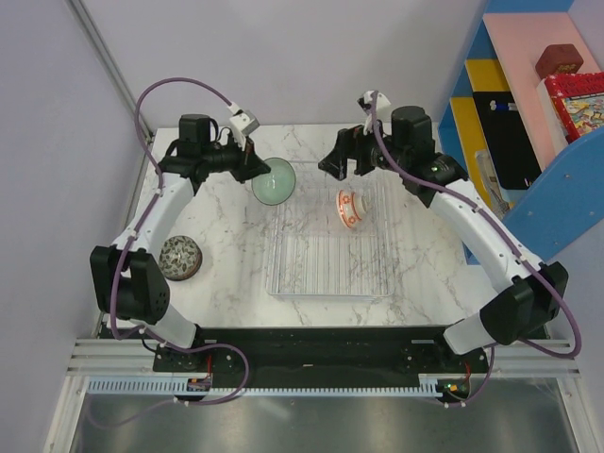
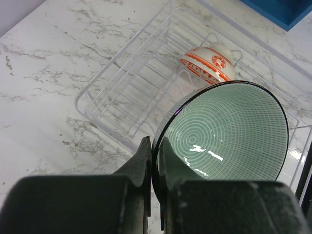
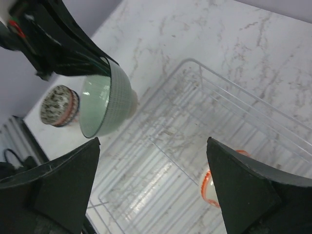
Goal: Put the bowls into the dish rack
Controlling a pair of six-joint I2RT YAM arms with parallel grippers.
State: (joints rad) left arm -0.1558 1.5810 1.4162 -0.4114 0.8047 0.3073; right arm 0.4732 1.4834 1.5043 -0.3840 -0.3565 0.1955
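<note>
Green bowl hangs tilted in my left pincer, the fingers pinched on its dark rim, near the far left corner of the dish rack. My right pincer is spread wide, nothing between its fingers, over the rack's far end. An orange-and-white bowl leans on its side in the rack there. A speckled bowl sits on the table, well apart to the left.
</note>
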